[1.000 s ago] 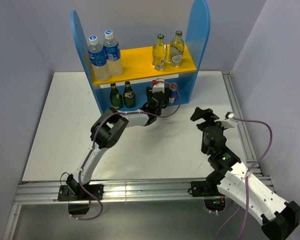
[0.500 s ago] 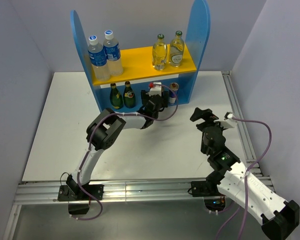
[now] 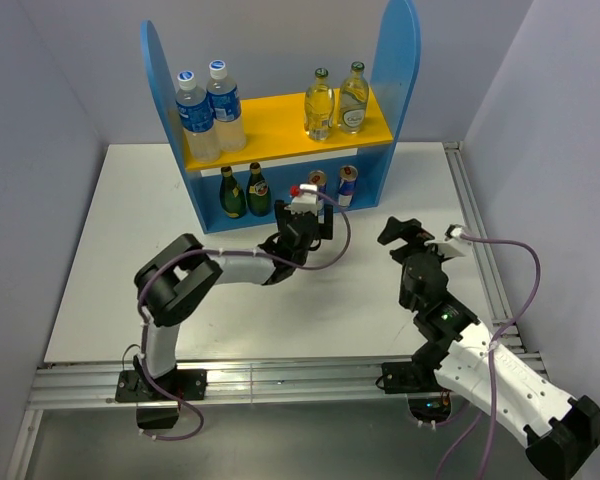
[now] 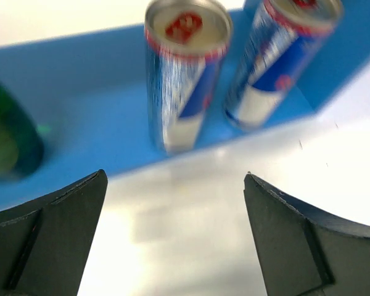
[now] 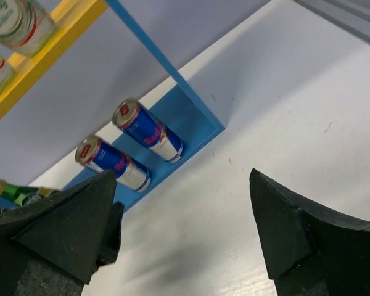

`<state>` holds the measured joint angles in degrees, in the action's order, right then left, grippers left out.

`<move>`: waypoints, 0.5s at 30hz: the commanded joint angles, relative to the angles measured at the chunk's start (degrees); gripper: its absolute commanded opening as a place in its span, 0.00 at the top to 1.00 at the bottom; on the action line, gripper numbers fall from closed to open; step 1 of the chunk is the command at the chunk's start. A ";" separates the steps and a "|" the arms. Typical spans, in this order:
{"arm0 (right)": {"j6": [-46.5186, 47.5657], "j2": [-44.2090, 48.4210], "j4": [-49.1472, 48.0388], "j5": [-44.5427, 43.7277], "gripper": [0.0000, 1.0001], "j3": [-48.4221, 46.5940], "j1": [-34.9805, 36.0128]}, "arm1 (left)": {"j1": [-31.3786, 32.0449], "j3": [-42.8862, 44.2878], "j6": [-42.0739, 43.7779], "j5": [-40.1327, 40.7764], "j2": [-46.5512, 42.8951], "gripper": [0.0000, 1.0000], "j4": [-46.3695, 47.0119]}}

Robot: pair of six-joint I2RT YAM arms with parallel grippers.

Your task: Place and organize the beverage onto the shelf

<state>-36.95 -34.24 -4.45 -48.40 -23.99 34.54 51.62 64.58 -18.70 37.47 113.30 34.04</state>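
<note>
The shelf (image 3: 280,125) stands at the back of the table. Two clear bottles of pale yellow liquid (image 3: 319,104) stand on the right of its yellow upper board. On the blue base stand two dark green bottles (image 3: 231,192) at left and two silver-blue-red cans (image 3: 317,182) (image 3: 347,185) at right. My left gripper (image 3: 310,205) hovers just in front of the base, open and empty, facing the cans (image 4: 184,80) (image 4: 277,58). My right gripper (image 3: 405,232) hangs open and empty over the table right of the shelf, with both cans (image 5: 149,131) (image 5: 112,163) in its view.
Two clear water bottles with blue caps (image 3: 193,115) stand on the left of the upper board. Metal rails run along the table's near edge (image 3: 280,378) and right edge (image 3: 475,235). Grey walls close in the back and both sides.
My left gripper opened, let go of a can on the shelf's lower level beside the other can, and drew back from the shelf. The right arm has hardly moved.
</note>
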 commanded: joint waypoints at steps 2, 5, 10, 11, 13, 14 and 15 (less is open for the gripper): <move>1.09 0.58 2.94 -1.52 0.05 -3.69 3.85 | 4.44 -6.90 -3.53 1.10 -12.02 0.02 -2.56; 2.75 0.40 10.83 1.03 0.04 -9.57 8.95 | 8.92 -7.28 -6.60 4.53 -20.11 0.02 -14.32; 7.23 -0.30 20.26 3.12 0.04 -21.52 17.21 | 17.01 -2.97 -10.13 17.79 -34.00 0.02 -40.04; 7.76 -0.48 23.14 4.18 0.04 -23.37 18.44 | 19.46 -0.53 -11.09 19.55 -35.93 0.02 -43.15; 9.26 -1.18 25.70 5.42 0.00 -28.55 19.06 | 20.54 4.82 -12.67 19.39 -40.86 0.02 -49.83; 9.26 -1.53 28.76 5.34 0.00 -30.14 19.24 | 21.24 6.51 -13.20 19.83 -42.09 0.02 -54.39; 9.44 -1.97 29.75 5.07 0.00 -32.50 19.42 | 21.59 8.01 -13.47 20.53 -44.63 0.02 -56.61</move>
<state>-30.50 -35.51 17.54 -44.21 -51.16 53.28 72.66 66.15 -28.69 51.70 75.05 -7.73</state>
